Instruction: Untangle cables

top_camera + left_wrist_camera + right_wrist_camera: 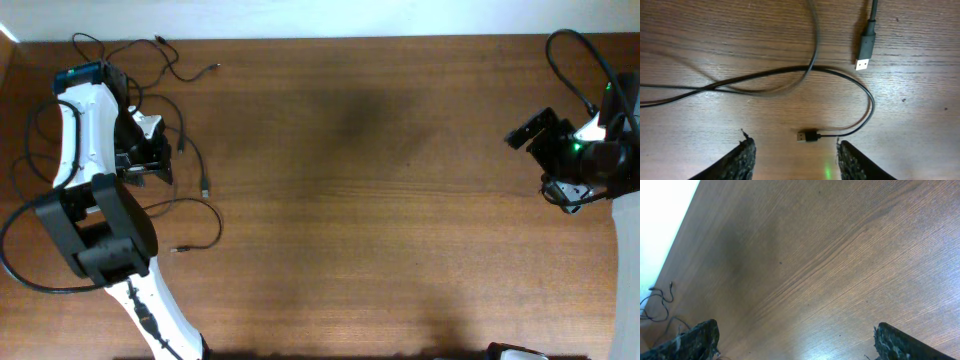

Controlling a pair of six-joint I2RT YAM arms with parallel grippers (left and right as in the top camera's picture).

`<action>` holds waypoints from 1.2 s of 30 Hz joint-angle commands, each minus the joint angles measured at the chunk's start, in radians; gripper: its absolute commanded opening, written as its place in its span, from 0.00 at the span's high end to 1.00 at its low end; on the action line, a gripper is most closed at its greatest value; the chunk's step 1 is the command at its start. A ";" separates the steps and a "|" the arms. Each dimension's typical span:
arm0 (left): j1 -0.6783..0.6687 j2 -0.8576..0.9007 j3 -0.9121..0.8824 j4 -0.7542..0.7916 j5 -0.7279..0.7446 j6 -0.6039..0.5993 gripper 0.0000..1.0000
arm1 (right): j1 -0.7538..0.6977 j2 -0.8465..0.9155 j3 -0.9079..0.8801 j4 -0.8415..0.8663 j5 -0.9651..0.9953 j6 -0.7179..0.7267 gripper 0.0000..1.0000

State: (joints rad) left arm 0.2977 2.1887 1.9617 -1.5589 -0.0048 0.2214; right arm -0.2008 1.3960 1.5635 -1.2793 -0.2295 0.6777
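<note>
Hovering over the far left part of the brown wooden table (360, 220), the left gripper (793, 148) has its two dark, rough-surfaced fingers (742, 160) spread apart, and nothing is pinched between them. The thin black flexible cables (812, 70) lie loose on the table right under and around this gripper.

In the left wrist view, one small dark plug with a silvery tip (807, 136) lies flat on the wood in the gap between the fingertips, nearer the right-hand finger and touching neither. Its cord runs from the plug past that finger, curves up and bends back in a wide loop ahead of the gripper. A second cord comes down from farther ahead and crosses that loop. Ahead of the gripper and off to its right lies a larger black plug with a flat silvery end (866, 50), apart from the small plug and clear of the loop.

From overhead, the cables (195, 205) spread in open loops on several sides of the left gripper (148, 162), with no tight knot to be seen.

The right gripper (795, 336) sits well apart from the left gripper, at the opposite end of the table. Its fingers are spread wide over bare wood and hold nothing. The cables (660, 300) show only as thin lines far away from it.
</note>
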 commanded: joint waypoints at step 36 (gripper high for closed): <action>0.312 0.208 -0.002 0.544 -0.202 -0.354 1.00 | 0.005 0.004 -0.003 -0.011 -0.006 -0.001 0.01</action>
State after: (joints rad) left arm 0.5579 2.3806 1.9598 -1.0084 -0.1707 -0.0895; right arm -0.2008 1.3964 1.5635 -1.2907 -0.2295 0.6781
